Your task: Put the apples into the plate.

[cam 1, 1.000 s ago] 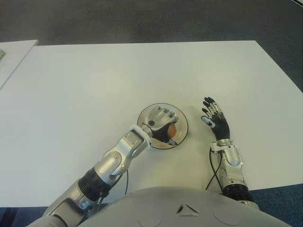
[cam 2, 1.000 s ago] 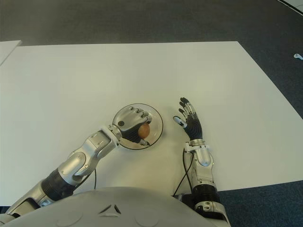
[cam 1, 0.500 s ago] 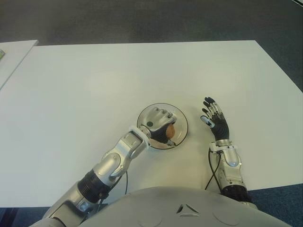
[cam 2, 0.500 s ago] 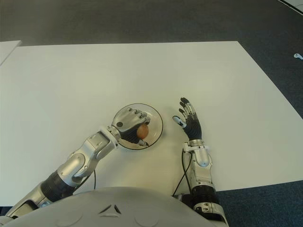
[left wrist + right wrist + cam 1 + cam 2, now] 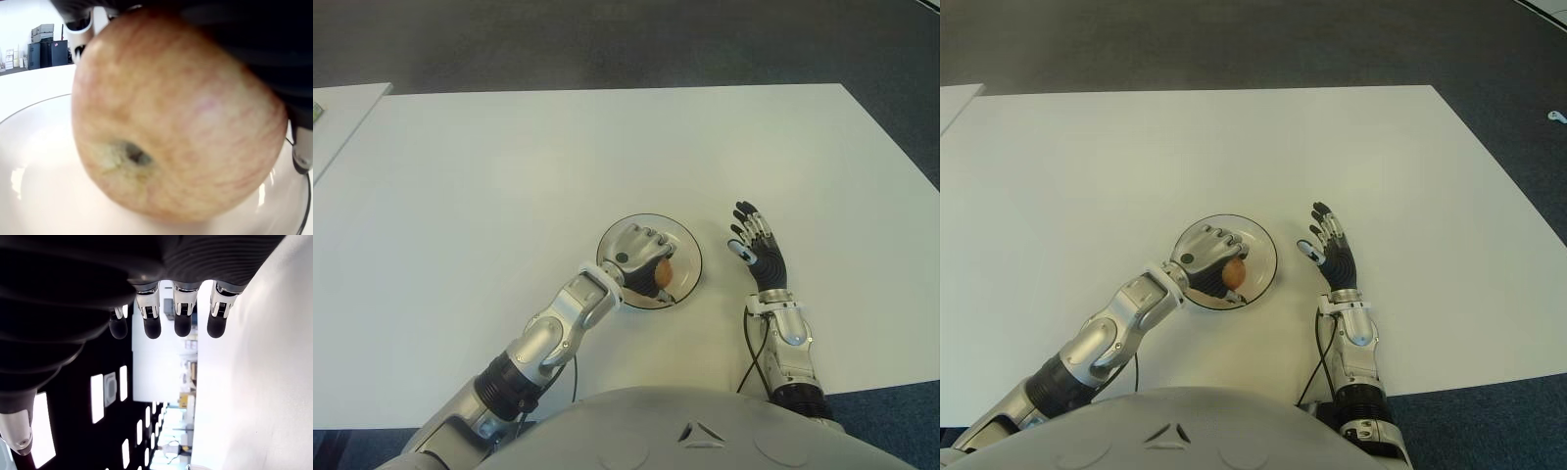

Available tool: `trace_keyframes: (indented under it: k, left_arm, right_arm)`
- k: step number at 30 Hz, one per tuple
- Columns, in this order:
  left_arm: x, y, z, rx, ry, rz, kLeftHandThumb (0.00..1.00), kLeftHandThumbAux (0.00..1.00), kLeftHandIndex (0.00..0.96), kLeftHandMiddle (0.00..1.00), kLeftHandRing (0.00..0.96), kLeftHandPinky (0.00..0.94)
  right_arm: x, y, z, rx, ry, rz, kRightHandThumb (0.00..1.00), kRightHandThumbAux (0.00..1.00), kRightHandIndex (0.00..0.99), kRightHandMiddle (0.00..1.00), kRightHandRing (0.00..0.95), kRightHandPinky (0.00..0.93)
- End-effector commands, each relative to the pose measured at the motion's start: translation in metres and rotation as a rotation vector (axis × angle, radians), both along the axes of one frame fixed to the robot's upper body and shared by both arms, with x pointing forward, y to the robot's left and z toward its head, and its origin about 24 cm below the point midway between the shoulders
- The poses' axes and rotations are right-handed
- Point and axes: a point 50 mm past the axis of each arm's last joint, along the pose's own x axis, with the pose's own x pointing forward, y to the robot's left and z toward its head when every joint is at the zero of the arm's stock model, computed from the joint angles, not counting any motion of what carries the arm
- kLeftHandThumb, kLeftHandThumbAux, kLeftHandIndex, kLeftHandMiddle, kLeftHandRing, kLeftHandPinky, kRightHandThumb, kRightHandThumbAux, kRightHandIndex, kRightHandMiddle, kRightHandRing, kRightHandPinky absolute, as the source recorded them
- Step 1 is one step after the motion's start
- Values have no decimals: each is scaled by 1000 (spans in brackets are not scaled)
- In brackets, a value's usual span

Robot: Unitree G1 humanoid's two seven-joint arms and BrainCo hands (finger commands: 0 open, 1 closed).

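Left hand (image 5: pixel 636 250) grips an apple (image 5: pixel 662 273) over the white plate (image 5: pixel 685 250) on the desk (image 5: pixel 509 176). Right hand (image 5: pixel 756 245), fingers spread and empty, shows just right of the plate.

From the head camera I had a plain white worktop (image 5: pixel 509 166) filling most of the view, with its far edge running straight across and dark carpeted floor (image 5: pixel 636 44) beyond it. Only one thing sat directly on it: a round, shallow plate (image 5: pixel 688 257) with a thin dark rim, placed near the edge closest to me and a little right of centre. The plate lay flat on the surface. A dark cable (image 5: pixel 752 348) trailed over the near edge of the worktop, on the right side. At the far left I could see the corner of a second white surface (image 5: pixel 342 113), set apart from the worktop by a narrow gap.
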Motion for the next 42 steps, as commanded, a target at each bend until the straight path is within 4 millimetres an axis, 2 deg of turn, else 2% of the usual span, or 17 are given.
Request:
trace_keyframes:
  k: [1, 6, 10, 12, 13, 14, 16, 19, 22, 28, 42]
  left_arm:
    - [3, 2, -2, 10, -34, 2, 734, 684, 437, 834, 862, 839]
    - [4, 4, -3, -33, -96, -7, 732, 686, 436, 828, 862, 855]
    - [5, 6, -6, -63, -122, 0, 706, 692, 427, 788, 805, 770]
    - [5, 8, -9, -70, -127, 10, 695, 697, 422, 650, 658, 600]
    - [5, 9, -11, -71, -128, 14, 609, 644, 398, 575, 576, 534]
    - [5, 9, -11, -71, -130, 21, 480, 568, 363, 467, 455, 437]
    - [5, 9, -12, -66, -134, 33, 311, 491, 209, 249, 224, 217]
    - [6, 10, -12, -44, -139, 52, 190, 444, 73, 83, 73, 71]
    - [7, 9, -10, -22, -132, 72, 123, 401, 23, 27, 23, 23]
    - [6, 9, -9, -12, -123, 92, 70, 340, 2, 2, 2, 2]
    - [6, 9, -4, -71, -167, 116, 70, 257, 0, 0, 0, 0]
  right_arm:
    - [-41, 15, -47, 107, 260, -26, 116, 541, 0, 0, 0, 0]
    - [-41, 15, -47, 109, 263, -25, 121, 543, 0, 0, 0, 0]
    - [-41, 15, -47, 109, 262, -24, 122, 543, 0, 0, 0, 0]
    - [-41, 15, -47, 108, 263, -22, 120, 545, 0, 0, 0, 0]
    - [-41, 15, -47, 108, 263, -21, 120, 545, 0, 0, 0, 0]
    - [-41, 15, -47, 104, 267, -19, 119, 546, 0, 0, 0, 0]
    - [-42, 14, -48, 97, 273, -17, 117, 550, 0, 0, 0, 0]
    - [-42, 13, -48, 83, 280, -16, 116, 555, 0, 0, 0, 0]
    - [-42, 12, -49, 72, 284, -23, 111, 554, 0, 0, 0, 0]
    - [-42, 12, -49, 70, 284, -31, 106, 547, 0, 0, 0, 0]
    - [-42, 13, -46, 50, 256, -51, 103, 562, 2, 0, 0, 0]
